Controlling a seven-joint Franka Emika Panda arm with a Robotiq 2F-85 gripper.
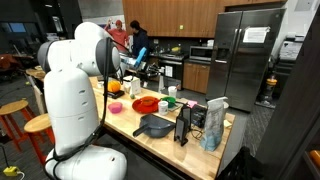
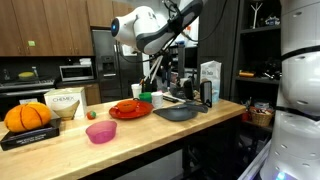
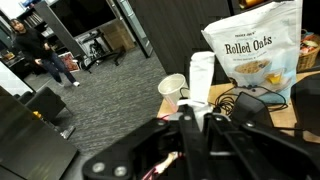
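Observation:
My gripper (image 3: 197,112) fills the bottom of the wrist view, its two black fingers nearly shut. Between the tips stands a narrow white object (image 3: 200,75); the tips pinch it. A paper cup (image 3: 172,88) sits to its left and a bag of Rolled Oats (image 3: 250,50) to its right. In both exterior views the gripper (image 1: 152,70) (image 2: 160,72) hangs above the far end of the wooden counter (image 1: 150,147), beyond the red plate (image 1: 145,103) (image 2: 130,110).
A dark pan (image 2: 178,112), a pink bowl (image 2: 101,131) and a pumpkin (image 2: 27,116) sit on the counter. Cables and a black device (image 3: 305,100) lie by the oats bag. A steel fridge (image 1: 245,60) stands behind. Two people (image 1: 125,38) are at the back.

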